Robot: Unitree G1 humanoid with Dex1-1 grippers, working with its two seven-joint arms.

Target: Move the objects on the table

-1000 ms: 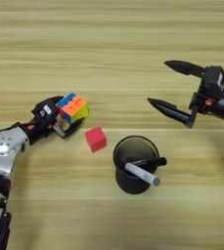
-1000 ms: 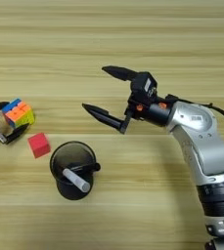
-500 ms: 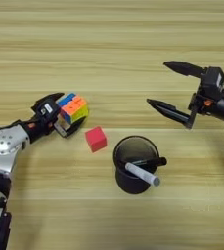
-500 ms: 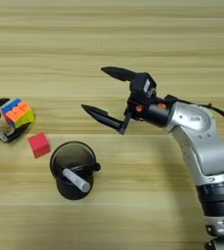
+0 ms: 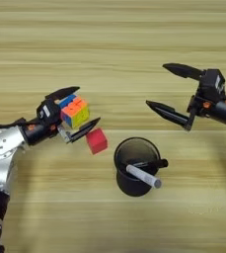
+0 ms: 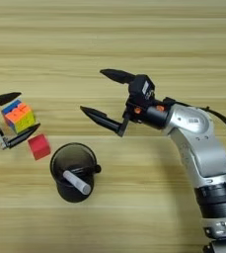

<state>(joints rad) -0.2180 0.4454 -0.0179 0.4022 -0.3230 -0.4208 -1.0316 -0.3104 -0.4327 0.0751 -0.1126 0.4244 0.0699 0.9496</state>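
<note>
Surface: a light wood-grain table [image 5: 109, 44] with horizontal plank stripes, seen from above.

Risk, as judged: the left gripper [image 5: 78, 112] has its two black fingers around the puzzle cube [image 5: 75, 110], one above and one below. The lower finger's tip lies just beside the red cube [image 5: 96, 141]. Any sweep towards the robot's right could knock the red cube, or push it against the black cup [image 5: 134, 165] just beyond. The fingers are wide open and do not press the puzzle cube.

Pose: left forearm enters low from the left edge. The right gripper [image 6: 103, 98] hangs spread wide, empty, well apart from the cubes. The pale grey pen [image 5: 142, 176] rests inside the cup.
</note>
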